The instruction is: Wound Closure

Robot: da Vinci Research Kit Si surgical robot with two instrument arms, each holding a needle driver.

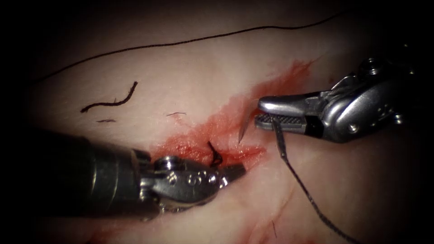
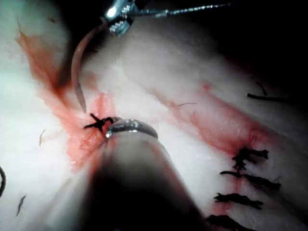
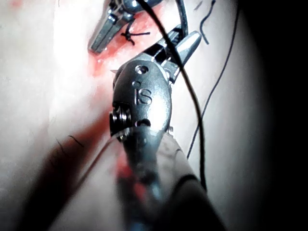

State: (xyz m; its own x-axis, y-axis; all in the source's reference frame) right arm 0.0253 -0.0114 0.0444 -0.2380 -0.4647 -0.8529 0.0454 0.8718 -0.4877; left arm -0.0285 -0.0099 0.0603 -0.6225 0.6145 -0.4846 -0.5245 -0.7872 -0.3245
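The tissue has a cut wet with red fluid, and a dark knot sits in it. My right tool comes in from the right, shut on the curved needle near its tail end. The needle arcs down with its tip just right of the knot, out of the tissue. Thread trails from the tail toward the lower right. My left tool lies low beside the knot, jaws shut and holding nothing. The left wrist view shows the needle above the knot.
A long strand of thread crosses the far tissue. Cut thread ends lie left of the cut. Several older stitches sit along another closed line. Thread runs over the right tool's wrist.
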